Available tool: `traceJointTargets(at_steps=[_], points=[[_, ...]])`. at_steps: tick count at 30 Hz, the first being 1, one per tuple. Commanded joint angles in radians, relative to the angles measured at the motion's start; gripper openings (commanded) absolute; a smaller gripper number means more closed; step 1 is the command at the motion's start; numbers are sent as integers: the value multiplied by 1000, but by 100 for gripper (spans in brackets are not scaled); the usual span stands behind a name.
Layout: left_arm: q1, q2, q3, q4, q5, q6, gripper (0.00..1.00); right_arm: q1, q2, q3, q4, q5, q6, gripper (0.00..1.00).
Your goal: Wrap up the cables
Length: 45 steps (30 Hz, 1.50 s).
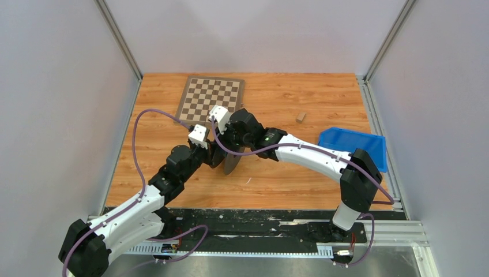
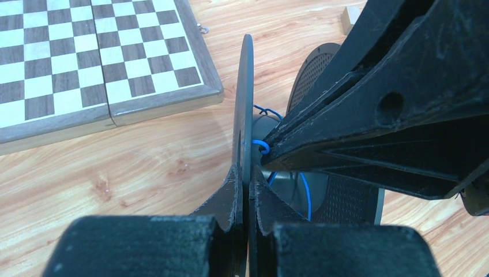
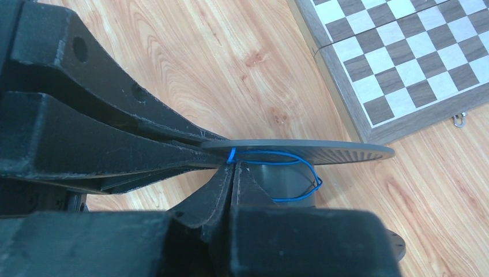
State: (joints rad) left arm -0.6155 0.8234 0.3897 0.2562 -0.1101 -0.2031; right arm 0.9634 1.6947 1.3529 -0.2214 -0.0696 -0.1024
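Left gripper (image 2: 247,187) clamps the edge of the grey spool flange (image 2: 247,98); right gripper (image 3: 232,173), just beside it, pinches the thin blue cable (image 3: 231,154), which loops loosely over the spool hub (image 3: 277,183) beyond its fingertips

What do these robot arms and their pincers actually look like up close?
The left arm and right arm have white shell links between chunky black joints, each trailed by a loose purple cable and bearing a small white block at the wrist. The left gripper and right gripper have matte black, rough-textured fingers tapering to thin tips.
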Motion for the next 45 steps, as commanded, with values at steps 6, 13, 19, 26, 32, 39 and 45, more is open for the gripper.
traceJointTargets(at_steps=[6, 13, 19, 26, 32, 39, 45], points=[[5, -58, 43, 232, -66, -103, 0, -9, 82, 26, -199, -11, 39, 0], [5, -62, 31, 245, -34, -86, 0, -15, 71, 40, -185, 58, 79, 0], [5, -64, 24, 250, -41, -102, 0, -17, 60, 42, -155, 39, 91, 2], [5, -37, 74, 164, -78, -170, 0, -16, -14, 13, -154, 13, 96, 20], [31, -2, 111, 83, -60, -225, 0, -23, -85, 8, -154, -55, 97, 35], [94, -25, 96, 69, 71, -311, 0, -52, -176, 4, -154, -138, 97, 40], [230, -57, 102, 30, 351, -422, 0, -135, -302, -52, -145, -271, 112, 68]])
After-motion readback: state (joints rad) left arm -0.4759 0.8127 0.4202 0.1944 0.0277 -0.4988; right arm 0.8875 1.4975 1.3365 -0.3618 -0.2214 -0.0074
